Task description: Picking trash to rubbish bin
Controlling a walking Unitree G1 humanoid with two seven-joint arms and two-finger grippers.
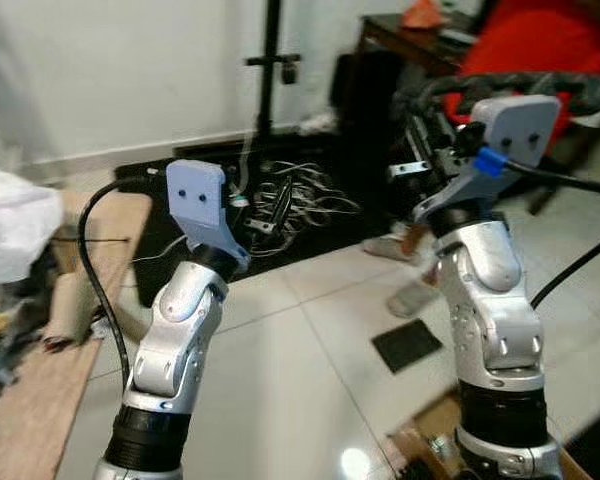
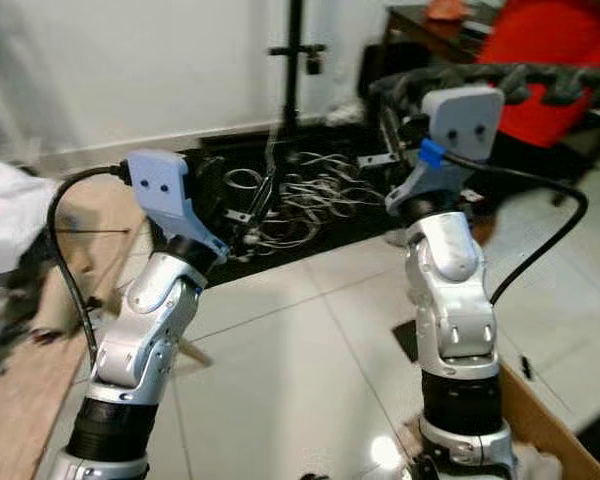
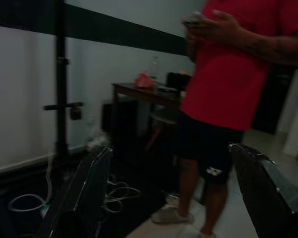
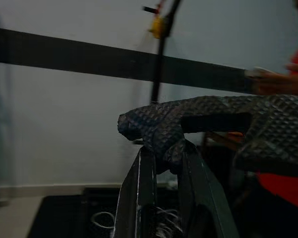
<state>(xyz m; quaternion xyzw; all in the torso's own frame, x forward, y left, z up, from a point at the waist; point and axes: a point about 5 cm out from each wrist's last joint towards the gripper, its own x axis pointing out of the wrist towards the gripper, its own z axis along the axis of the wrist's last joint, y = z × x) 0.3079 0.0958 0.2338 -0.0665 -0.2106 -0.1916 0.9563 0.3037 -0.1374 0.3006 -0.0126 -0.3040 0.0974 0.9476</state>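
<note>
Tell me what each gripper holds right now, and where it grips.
The right gripper is shut on a dark textured strip, pinching a fold at its lower edge. The left gripper is open and holds nothing.

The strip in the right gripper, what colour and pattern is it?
The strip is dark grey-black with a raised diamond texture, clearest in the right wrist view.

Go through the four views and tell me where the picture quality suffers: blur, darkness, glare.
Left and right eye views: bright but motion-blurred, the white bag and cables smeared; glare spot on the floor tiles. Left wrist view: dim, soft; the person in red is blurred, the left gripper open. Right wrist view: dark, the right gripper shut on the black strip, background hazy.
</note>
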